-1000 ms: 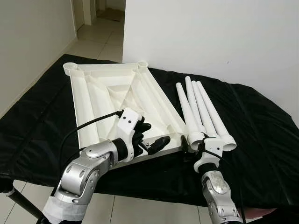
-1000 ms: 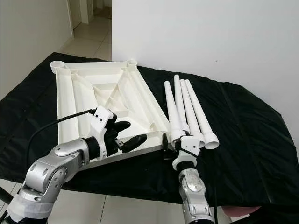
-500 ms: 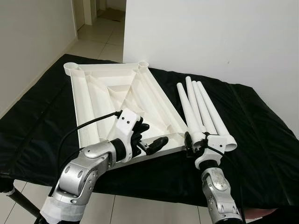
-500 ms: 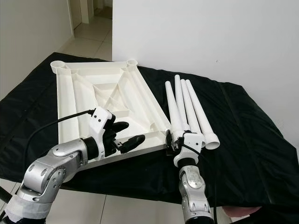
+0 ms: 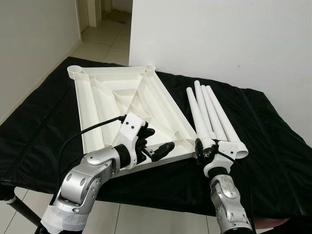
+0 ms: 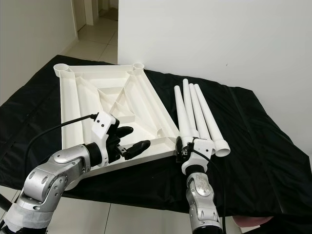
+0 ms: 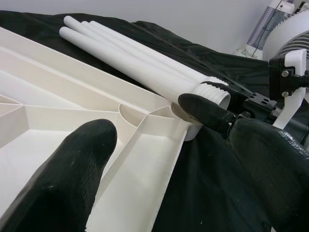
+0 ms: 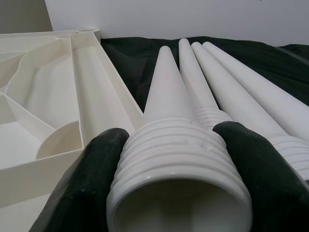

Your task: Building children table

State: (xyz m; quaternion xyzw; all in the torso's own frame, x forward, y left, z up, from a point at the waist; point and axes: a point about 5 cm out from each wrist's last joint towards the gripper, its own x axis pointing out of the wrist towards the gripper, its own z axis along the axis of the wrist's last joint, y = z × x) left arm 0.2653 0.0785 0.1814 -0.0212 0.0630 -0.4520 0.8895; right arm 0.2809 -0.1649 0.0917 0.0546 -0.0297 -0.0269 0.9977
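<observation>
The upturned white tabletop (image 5: 124,105) lies ribs-up on the black-draped surface (image 5: 273,146), exposing its corner sockets. Beside it lie 4 white legs (image 5: 214,119), threaded ends toward the robot. The right pincer (image 8: 176,181) pinches the nearest leg's (image 8: 169,111) threaded end, its forearm reaching up from below. The left pincer (image 5: 155,142), spread, hovers over the tabletop's near edge, elbow bent, seemingly to steady it.

A plain home room — white walls (image 5: 204,39), tiled floor (image 5: 100,41) (hallway beyond), a black-draped table (image 5: 273,146).
</observation>
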